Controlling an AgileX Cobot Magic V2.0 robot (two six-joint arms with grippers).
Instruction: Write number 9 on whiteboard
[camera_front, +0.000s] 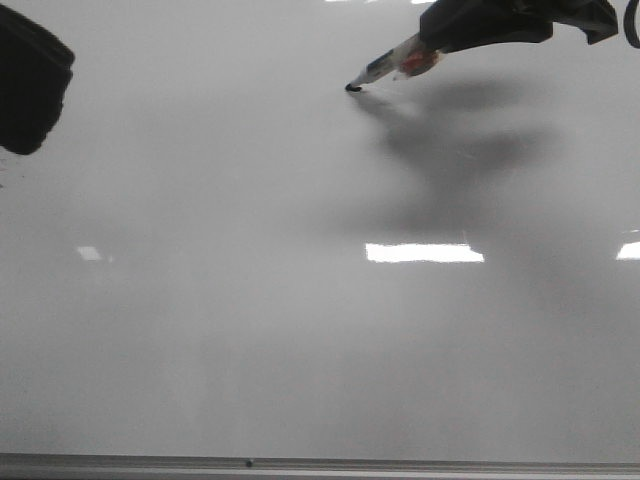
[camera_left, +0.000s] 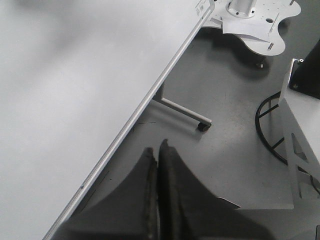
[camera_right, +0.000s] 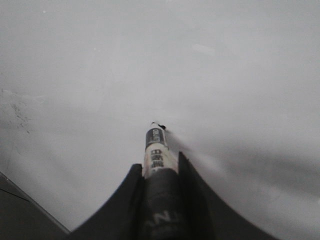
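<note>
At one o'clock, the right gripper (camera_front: 425, 52) pinches a slim marker (camera_front: 392, 66), tip touching the glossy whiteboard (camera_front: 250, 330); left gripper (camera_left: 158, 165) closed, empty.

The right gripper (camera_front: 432, 45) reaches in over the far right part of the whiteboard (camera_front: 250, 330), its two dark fingers (camera_right: 134, 192) clamped on the marker (camera_front: 395, 64) — the barrel slants down so its black tip meets the board. The left gripper (camera_left: 158, 165) hangs off the board's metal rim, over the floor — its fingers pressed together, holding nothing.
</note>
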